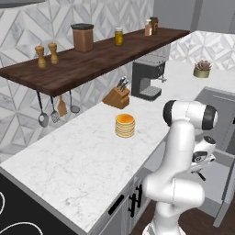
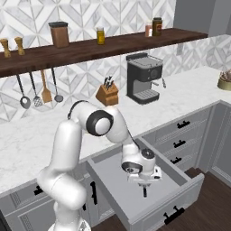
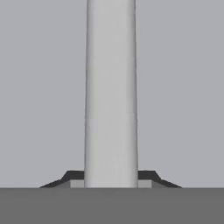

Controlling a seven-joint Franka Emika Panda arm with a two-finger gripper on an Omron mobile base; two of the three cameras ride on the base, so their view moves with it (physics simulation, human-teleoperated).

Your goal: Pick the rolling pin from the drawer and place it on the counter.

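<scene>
The hand (image 2: 144,191) is gripping the slim, pale-barrelled rolling pin (image 3: 111,94) mid-barrel; likely light, rigid, smooth, so it is sitting balanced over the open grey drawer (image 2: 180,205).

arm (image 2: 67,149): glossy white, rounded | joints: dark | base: white

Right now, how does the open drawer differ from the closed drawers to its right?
The open drawer is pulled well out, grey inside exposed; the closed drawers sit flush with the cabinet.
The open drawer has the claw lowered into it, the rolling pin between its fingers; the closed drawers have nothing at them.
Both share grey fronts and black bar handles, under the counter.
</scene>
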